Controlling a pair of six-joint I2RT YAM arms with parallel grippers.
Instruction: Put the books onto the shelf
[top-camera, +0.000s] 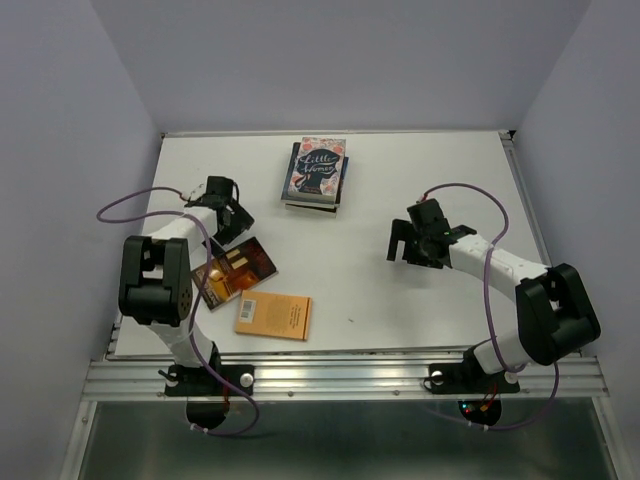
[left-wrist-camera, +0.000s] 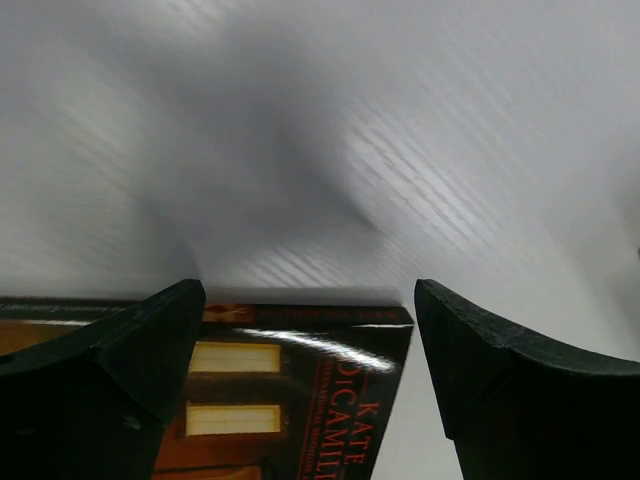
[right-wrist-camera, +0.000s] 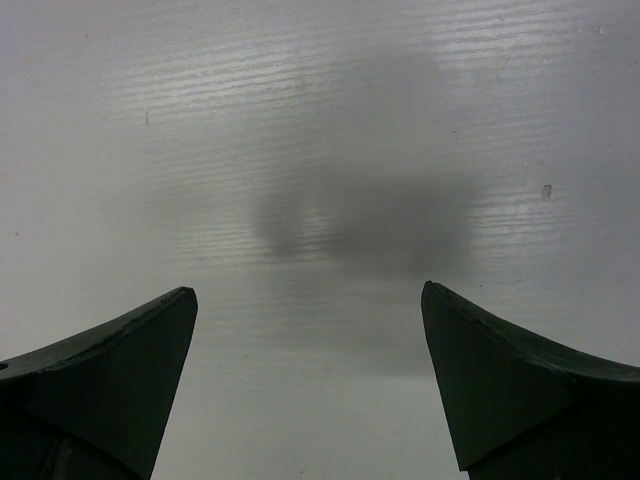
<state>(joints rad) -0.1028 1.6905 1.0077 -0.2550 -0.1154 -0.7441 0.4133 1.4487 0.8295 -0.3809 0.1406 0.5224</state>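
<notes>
Three groups of books lie flat on the white table (top-camera: 400, 180). A small stack topped by a floral cover (top-camera: 316, 170) sits at the back centre. A dark brown book (top-camera: 235, 270) and a plain orange book (top-camera: 273, 316) lie near the front left. My left gripper (top-camera: 236, 224) hovers open just above the far corner of the dark brown book (left-wrist-camera: 300, 390), whose glossy cover with orange lettering shows between the fingers (left-wrist-camera: 130, 350). My right gripper (top-camera: 408, 250) is open over bare table, and in its wrist view it (right-wrist-camera: 305, 295) holds nothing. The shelf is out of view.
Pale walls enclose the table on the left, back and right. A metal rail (top-camera: 350, 378) runs along the near edge where both arm bases are bolted. Purple cables loop off each arm.
</notes>
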